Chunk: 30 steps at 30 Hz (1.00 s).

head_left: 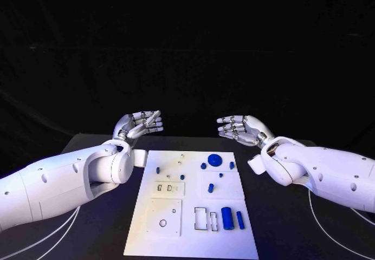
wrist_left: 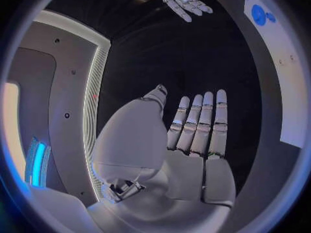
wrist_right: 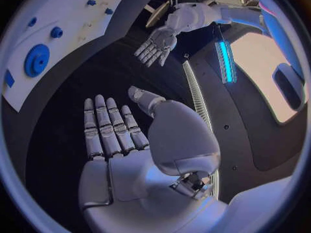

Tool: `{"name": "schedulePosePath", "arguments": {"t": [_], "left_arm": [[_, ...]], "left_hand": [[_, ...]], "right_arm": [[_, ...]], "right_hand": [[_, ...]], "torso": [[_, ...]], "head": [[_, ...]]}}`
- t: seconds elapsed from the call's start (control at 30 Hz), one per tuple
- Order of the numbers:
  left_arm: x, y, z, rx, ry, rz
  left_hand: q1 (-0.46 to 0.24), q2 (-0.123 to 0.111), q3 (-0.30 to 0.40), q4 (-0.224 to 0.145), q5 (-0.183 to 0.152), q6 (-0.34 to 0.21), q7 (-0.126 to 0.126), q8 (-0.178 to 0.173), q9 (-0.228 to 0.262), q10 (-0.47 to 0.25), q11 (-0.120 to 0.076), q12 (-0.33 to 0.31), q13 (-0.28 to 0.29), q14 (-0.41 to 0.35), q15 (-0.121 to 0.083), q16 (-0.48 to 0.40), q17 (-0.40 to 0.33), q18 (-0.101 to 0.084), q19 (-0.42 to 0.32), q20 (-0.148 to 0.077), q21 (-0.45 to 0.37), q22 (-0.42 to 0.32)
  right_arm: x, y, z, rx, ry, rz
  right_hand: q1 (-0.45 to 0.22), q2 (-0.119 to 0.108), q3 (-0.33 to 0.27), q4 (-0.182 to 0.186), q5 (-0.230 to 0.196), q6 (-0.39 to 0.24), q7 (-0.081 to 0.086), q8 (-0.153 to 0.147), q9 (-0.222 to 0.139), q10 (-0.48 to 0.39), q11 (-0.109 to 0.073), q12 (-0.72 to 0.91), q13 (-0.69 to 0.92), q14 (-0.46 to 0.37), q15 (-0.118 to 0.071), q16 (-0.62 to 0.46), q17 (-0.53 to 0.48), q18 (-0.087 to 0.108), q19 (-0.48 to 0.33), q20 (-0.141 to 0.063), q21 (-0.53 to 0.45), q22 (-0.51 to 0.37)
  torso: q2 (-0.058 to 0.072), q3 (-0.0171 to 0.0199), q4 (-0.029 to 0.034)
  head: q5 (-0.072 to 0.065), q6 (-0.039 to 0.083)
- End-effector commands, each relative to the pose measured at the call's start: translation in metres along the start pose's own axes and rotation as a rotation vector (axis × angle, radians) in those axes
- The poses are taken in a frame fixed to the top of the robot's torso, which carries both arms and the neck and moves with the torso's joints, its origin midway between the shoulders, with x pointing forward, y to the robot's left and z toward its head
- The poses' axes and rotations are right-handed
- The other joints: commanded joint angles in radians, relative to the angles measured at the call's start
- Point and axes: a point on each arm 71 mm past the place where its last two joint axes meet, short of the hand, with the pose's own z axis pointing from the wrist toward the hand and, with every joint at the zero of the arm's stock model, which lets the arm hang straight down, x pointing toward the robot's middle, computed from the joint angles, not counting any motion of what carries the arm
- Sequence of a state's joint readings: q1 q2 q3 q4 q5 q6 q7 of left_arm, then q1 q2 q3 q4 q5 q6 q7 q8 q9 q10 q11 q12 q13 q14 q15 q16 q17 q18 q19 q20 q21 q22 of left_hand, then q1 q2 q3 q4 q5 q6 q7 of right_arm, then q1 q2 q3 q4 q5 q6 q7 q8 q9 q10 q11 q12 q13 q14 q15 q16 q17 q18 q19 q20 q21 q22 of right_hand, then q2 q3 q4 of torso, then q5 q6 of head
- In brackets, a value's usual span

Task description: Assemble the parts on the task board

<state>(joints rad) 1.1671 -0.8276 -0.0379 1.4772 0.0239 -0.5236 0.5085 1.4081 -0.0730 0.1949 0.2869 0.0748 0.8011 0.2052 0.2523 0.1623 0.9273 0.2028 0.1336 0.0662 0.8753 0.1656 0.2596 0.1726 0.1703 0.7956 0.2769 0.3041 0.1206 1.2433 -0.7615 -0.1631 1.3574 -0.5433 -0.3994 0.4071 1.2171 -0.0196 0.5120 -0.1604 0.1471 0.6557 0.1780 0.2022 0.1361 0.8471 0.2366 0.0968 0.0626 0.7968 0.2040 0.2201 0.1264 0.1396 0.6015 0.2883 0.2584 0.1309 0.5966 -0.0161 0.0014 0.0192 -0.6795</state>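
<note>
Head view, near end first: white task board (head_left: 191, 227) flat on the black table (head_left: 94, 238). Nearest, a long blue cylinder (head_left: 227, 218) and a slimmer blue bar (head_left: 240, 219) lying side by side. Further up, a small blue peg (head_left: 210, 188). Far end, a round blue disc (head_left: 214, 159). Beyond the board, left hand (head_left: 141, 125) and right hand (head_left: 240, 130) raised above the table, palms facing, fingers apart, holding nothing, well clear of every part.

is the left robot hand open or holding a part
Open: the left robot hand has its fingers stretched out with nothing in them.
</note>
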Motion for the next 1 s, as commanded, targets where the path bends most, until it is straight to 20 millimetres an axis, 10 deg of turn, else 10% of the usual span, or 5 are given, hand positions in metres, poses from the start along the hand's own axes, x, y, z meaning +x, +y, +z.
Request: {"name": "schedulePosePath", "arguments": {"t": [0.03,0.63,1.0], "left_arm": [[0.005,-0.007,-0.004,0.011,0.064,-0.038],[0.014,-0.032,-0.026,0.037,0.218,-0.040],[0.018,-0.041,-0.033,0.040,0.245,-0.050]], "left_hand": [[0.018,-0.003,0.009,0.000,-0.006,0.013,0.043,0.005,0.002,0.022,-0.004,-0.007,0.001,0.028,-0.006,0.012,0.010,0.015,0.020,-0.004,0.011,0.000],[0.060,-0.031,0.018,-0.008,-0.007,0.028,0.031,0.007,0.003,0.051,-0.014,-0.021,0.000,0.052,-0.015,0.010,0.024,0.015,0.048,-0.014,0.024,-0.001],[0.060,-0.033,0.018,-0.007,-0.008,0.028,0.030,0.007,0.003,0.052,-0.014,-0.023,0.000,0.050,-0.015,0.008,0.024,0.015,0.052,-0.015,0.026,-0.001]], "right_arm": [[0.004,0.004,0.004,-0.025,0.115,-0.194],[0.009,0.020,0.018,0.004,0.273,-0.760],[0.025,0.033,0.024,-0.062,0.276,-0.907]], "right_hand": [[0.010,-0.041,0.029,-0.033,-0.004,0.149,0.092,0.034,0.017,0.132,-0.028,0.007,0.002,0.120,-0.033,0.042,0.011,0.040,0.081,-0.003,0.054,0.018],[-0.030,-0.133,0.000,-0.003,0.017,0.280,0.015,0.072,0.043,0.343,-0.116,-0.007,0.010,0.491,-0.156,0.216,0.174,0.045,0.364,-0.119,0.233,0.102],[-0.036,-0.164,-0.024,0.024,0.045,0.268,-0.004,0.075,0.078,0.354,-0.140,0.003,0.078,0.685,-0.195,0.682,0.576,0.040,0.542,-0.184,0.455,0.248]], "torso": [[0.021,-0.0039,0.0039],[0.087,-0.0185,0.0242],[0.112,-0.0235,0.0316]], "head": [[-0.004,0.002],[-0.019,0.012],[-0.024,0.015]]}}
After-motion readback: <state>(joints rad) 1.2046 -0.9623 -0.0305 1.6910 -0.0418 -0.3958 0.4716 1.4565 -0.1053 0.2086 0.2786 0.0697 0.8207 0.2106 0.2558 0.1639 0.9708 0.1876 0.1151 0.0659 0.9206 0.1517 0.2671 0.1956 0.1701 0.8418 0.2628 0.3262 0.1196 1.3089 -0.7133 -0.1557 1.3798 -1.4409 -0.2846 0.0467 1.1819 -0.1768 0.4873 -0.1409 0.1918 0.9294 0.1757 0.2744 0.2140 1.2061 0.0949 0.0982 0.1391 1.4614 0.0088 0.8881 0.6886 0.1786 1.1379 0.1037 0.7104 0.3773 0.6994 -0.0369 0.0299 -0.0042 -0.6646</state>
